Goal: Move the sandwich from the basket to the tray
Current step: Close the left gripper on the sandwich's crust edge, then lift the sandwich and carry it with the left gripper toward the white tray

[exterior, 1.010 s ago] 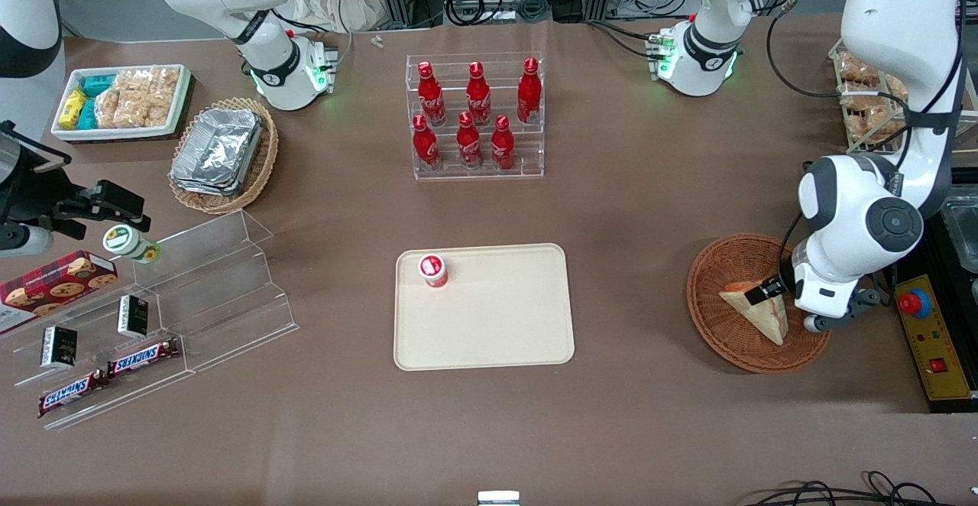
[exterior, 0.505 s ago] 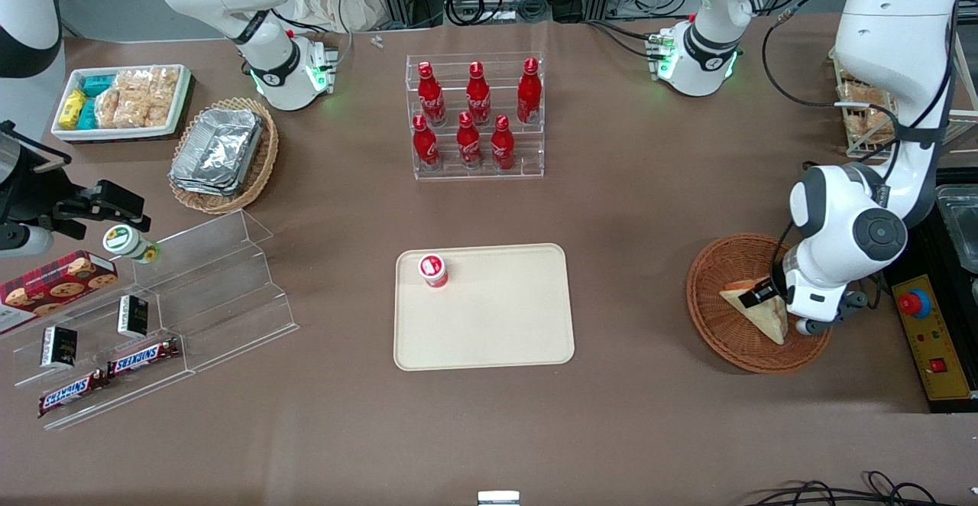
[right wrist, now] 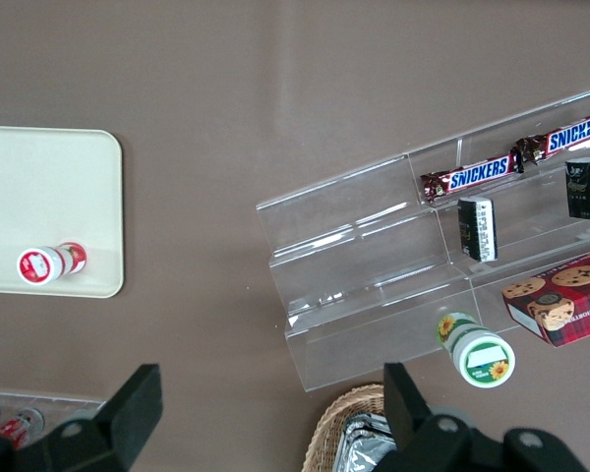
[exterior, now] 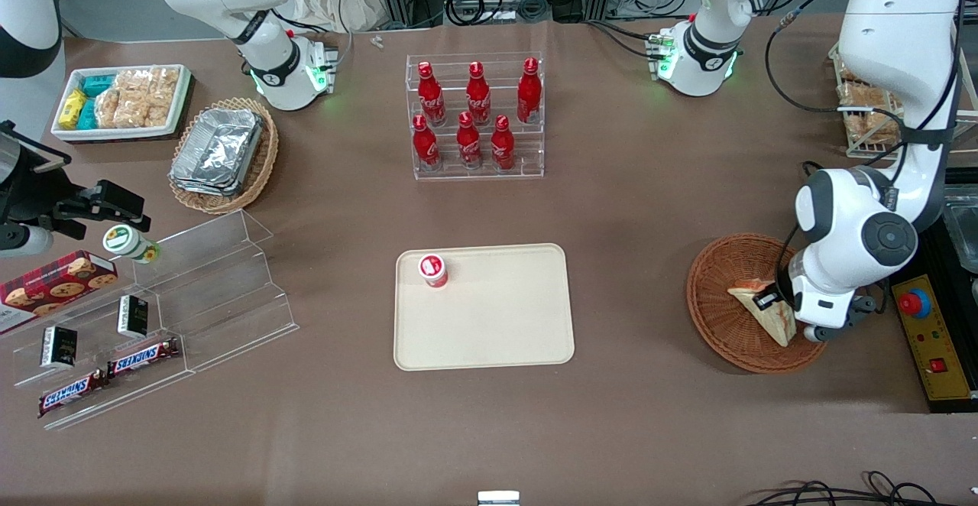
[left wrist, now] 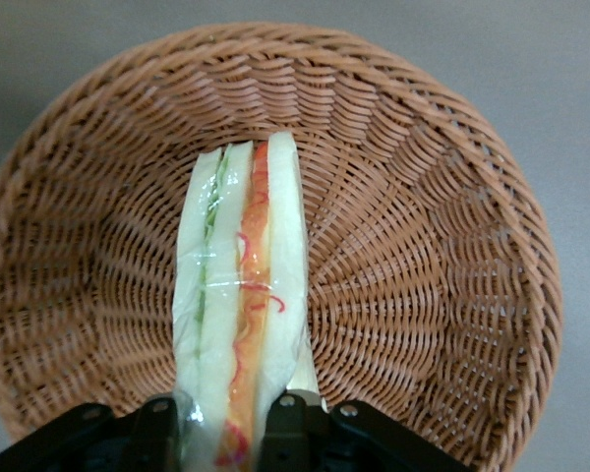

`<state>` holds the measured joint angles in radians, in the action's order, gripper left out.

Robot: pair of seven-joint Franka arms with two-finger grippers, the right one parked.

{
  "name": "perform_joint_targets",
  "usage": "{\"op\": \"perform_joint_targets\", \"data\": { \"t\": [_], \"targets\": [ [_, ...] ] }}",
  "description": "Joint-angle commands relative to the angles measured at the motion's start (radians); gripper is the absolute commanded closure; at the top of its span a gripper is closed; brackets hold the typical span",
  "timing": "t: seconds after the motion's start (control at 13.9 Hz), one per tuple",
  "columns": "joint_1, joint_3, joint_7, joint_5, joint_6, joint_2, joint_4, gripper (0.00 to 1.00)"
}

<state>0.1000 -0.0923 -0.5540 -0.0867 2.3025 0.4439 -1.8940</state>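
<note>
The sandwich [exterior: 764, 312] is a pale bread wedge with red-orange and green filling, standing on edge in the reddish-brown wicker basket [exterior: 718, 330] at the working arm's end of the table. My left gripper [exterior: 770, 301] is down in the basket, shut on the sandwich. In the left wrist view the black fingers [left wrist: 285, 423] press on both sides of the sandwich [left wrist: 241, 324], with the basket [left wrist: 423, 256] below it. The cream-beige tray [exterior: 504, 322] lies at the table's middle, well apart from the basket.
A small red-capped bottle [exterior: 432, 270] stands on the tray's corner. A clear rack of red cola bottles [exterior: 475, 116] stands farther from the front camera than the tray. A yellow control box with a red button [exterior: 932, 338] lies beside the basket.
The gripper has shifted slightly in the basket and closed on the sandwich.
</note>
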Motion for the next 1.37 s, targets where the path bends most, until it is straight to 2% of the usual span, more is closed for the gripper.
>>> {"op": "perform_joint_targets", "data": {
  "t": [0.0, 0.14, 0.29, 0.51, 0.79, 0.94, 1.08, 1.23, 1.3],
  "targets": [
    [0.004, -0.012, 0.072, -0.019, -0.191, 0.047, 0.154, 1.00],
    [-0.019, -0.014, 0.185, -0.019, -0.367, 0.048, 0.269, 1.00],
    [-0.032, -0.017, 0.201, -0.019, -0.516, 0.050, 0.389, 1.00],
    [-0.104, -0.032, 0.252, -0.021, -0.600, 0.042, 0.541, 1.00],
    [-0.254, -0.040, 0.256, -0.021, -0.741, 0.033, 0.622, 1.00],
    [-0.321, -0.043, 0.249, -0.016, -0.746, 0.041, 0.627, 1.00],
    [-0.400, -0.044, 0.163, -0.005, -0.720, 0.068, 0.624, 1.00],
    [-0.459, -0.044, 0.067, 0.021, -0.597, 0.126, 0.616, 1.00],
    [-0.483, -0.044, 0.028, 0.060, -0.542, 0.163, 0.618, 1.00]
  ]
}}
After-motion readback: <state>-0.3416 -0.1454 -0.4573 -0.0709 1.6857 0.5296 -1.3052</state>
